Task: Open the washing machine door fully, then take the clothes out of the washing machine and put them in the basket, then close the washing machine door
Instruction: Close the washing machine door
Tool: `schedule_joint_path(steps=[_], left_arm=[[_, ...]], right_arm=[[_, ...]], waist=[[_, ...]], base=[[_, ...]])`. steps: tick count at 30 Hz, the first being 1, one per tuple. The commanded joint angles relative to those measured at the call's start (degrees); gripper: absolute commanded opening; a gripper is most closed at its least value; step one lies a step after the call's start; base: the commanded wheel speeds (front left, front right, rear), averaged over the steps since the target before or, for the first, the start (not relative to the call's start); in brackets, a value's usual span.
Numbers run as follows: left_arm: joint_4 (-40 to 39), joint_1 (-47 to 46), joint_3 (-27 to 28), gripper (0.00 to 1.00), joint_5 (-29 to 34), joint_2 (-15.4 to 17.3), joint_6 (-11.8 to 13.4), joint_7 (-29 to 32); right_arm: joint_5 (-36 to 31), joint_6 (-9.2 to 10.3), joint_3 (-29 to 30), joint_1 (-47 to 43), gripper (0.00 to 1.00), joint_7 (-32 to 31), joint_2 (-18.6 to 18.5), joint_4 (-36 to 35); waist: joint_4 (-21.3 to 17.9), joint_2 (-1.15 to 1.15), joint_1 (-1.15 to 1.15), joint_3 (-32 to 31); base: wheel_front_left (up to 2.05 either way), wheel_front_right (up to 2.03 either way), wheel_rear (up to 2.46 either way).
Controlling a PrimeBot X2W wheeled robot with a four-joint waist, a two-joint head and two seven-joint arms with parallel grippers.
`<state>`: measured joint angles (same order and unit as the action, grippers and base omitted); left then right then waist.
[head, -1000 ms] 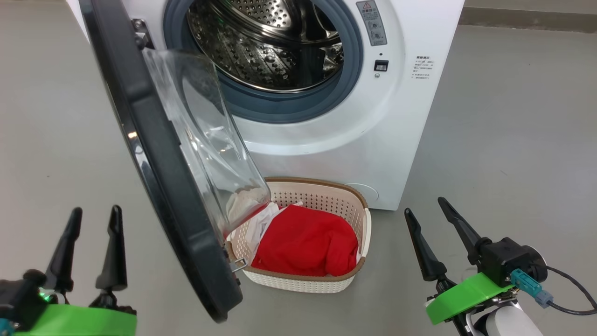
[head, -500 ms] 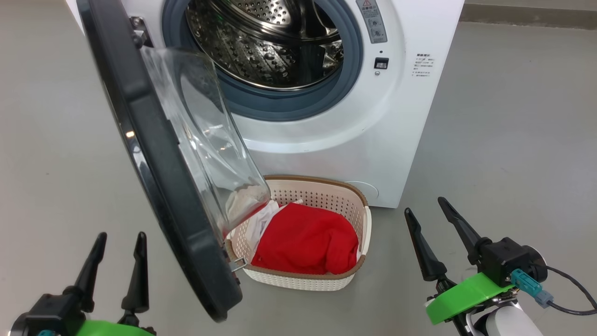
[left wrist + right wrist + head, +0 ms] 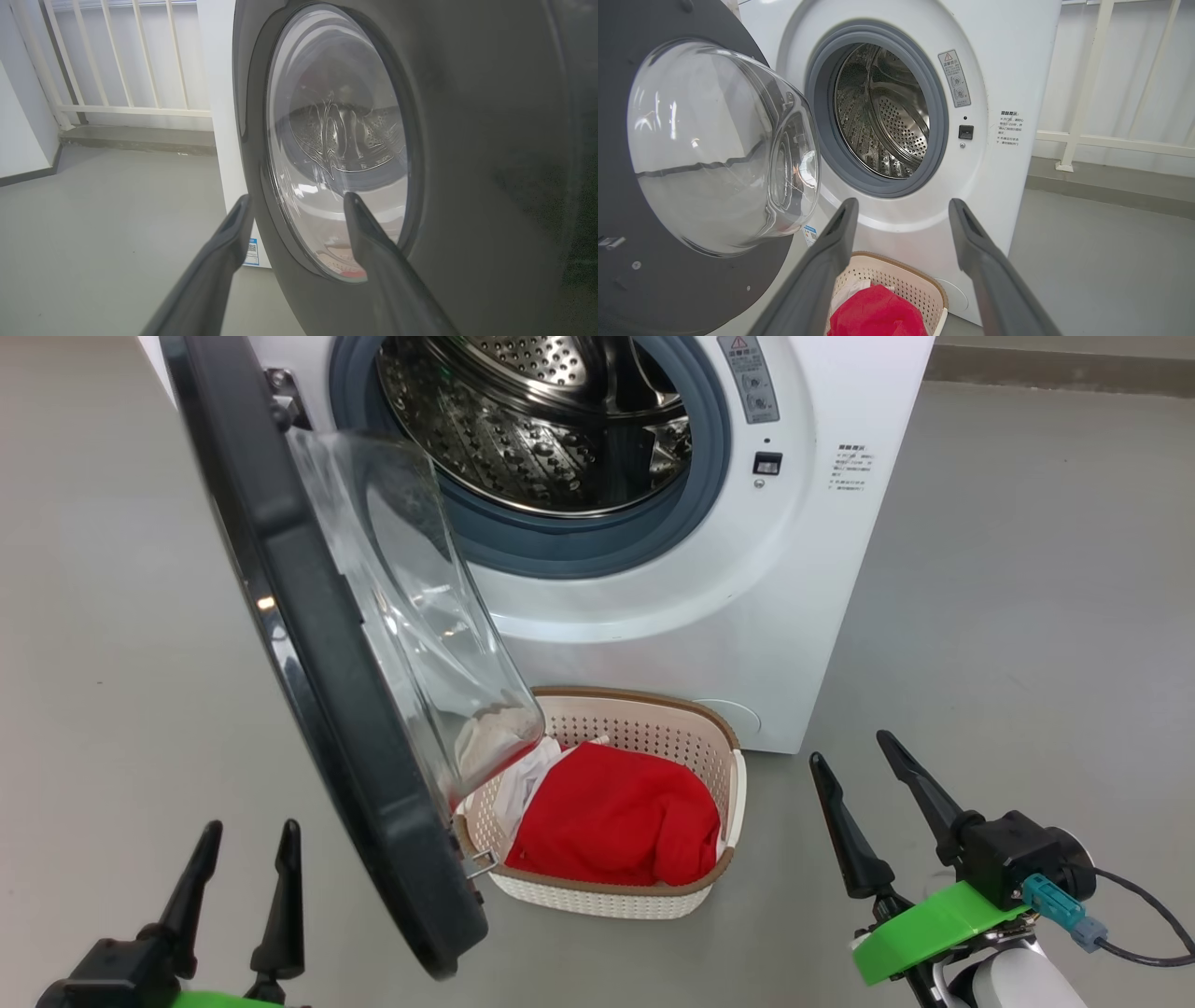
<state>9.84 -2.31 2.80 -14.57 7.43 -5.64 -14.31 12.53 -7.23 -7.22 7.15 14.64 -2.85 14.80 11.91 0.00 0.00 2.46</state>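
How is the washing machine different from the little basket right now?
The washing machine is big and white; the basket is small and cream with a brown rim. The washing machine's drum looks empty; the basket holds red clothes. Both stand on the floor.

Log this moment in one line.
washing machine door: open | clothes: in basket | left gripper: open, outside door | right gripper: open | pending: close door

Black-rimmed washing machine door (image 3: 317,653) open, red clothes (image 3: 616,821) piled in cream basket (image 3: 597,901)
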Motion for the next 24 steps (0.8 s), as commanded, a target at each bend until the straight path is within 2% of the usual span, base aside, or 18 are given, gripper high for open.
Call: schedule_joint_path(steps=[1,16,17,18,21,24], left_arm=[[-0.88,-1.07,2.33,1.0,0.61,0.71,-0.39,-0.68],[0.69,-0.99,2.97,1.0,2.08,0.01,-1.31,-0.69],[1.02,-1.04,3.09,0.17,1.92,-0.1,-1.32,-0.69],[1.03,-1.27,3.24,0.0,1.46,-0.3,-1.36,-0.69],[1.0,-2.16,3.72,0.0,-2.05,-1.3,-1.52,-0.69],[0.37,-3.88,4.77,0.0,-10.04,-2.54,-1.69,0.15]], right_arm=[[-0.06,-0.25,-1.21,0.78,1.0,0.36,-0.03,-1.35],[-0.06,-0.25,-1.61,0.5,1.0,0.36,-0.03,-1.13],[-0.06,-0.25,-1.65,0.5,1.0,0.36,-0.03,-1.07],[-0.07,-0.25,-1.68,0.48,1.0,0.36,-0.03,-1.02],[-0.1,-0.25,-1.71,0.4,1.0,0.36,-0.03,-0.9],[-0.11,-0.25,-1.69,0.38,1.0,0.36,-0.03,-0.81]], waist=[[0.12,0.0,0.0,-0.2],[0.97,0.0,0.0,-0.81],[0.98,0.0,0.0,-0.82],[0.99,0.0,0.0,-0.84],[1.01,0.0,0.0,-0.91],[1.06,0.0,0.0,-0.93]], base=[[0.0,0.0,0.0],[0.0,0.0,0.0],[0.0,0.0,0.0],[0.0,0.0,0.0],[0.0,0.0,0.0],[0.0,0.0,0.0]])
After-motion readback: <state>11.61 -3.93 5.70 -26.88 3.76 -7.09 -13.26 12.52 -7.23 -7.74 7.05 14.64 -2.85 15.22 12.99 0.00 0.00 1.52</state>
